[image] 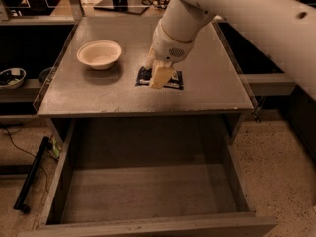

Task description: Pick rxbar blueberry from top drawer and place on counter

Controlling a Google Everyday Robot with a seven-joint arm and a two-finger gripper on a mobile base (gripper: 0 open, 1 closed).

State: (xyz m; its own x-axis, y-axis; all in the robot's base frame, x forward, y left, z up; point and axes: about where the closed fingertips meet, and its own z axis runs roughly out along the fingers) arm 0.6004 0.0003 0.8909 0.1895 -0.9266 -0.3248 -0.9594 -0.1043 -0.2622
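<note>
Your gripper (158,77) sits at the end of the white arm (237,19), lowered over the middle of the square grey matte worktop (217,85). It is directly above the small flat dark navy bar wrapper (176,80). You cannot tell whether the gripper is open, closed or clamped on the wrapper. The wrapper's ends show on either side of the gripper. Below the worktop's front edge, the wide shallow grey wooden drawer (148,191) stands pulled out. A pale round bowl (99,54) rests on the worktop, well apart from the wrapper.

Speckled floor (281,157), grey side shelf (269,79)
</note>
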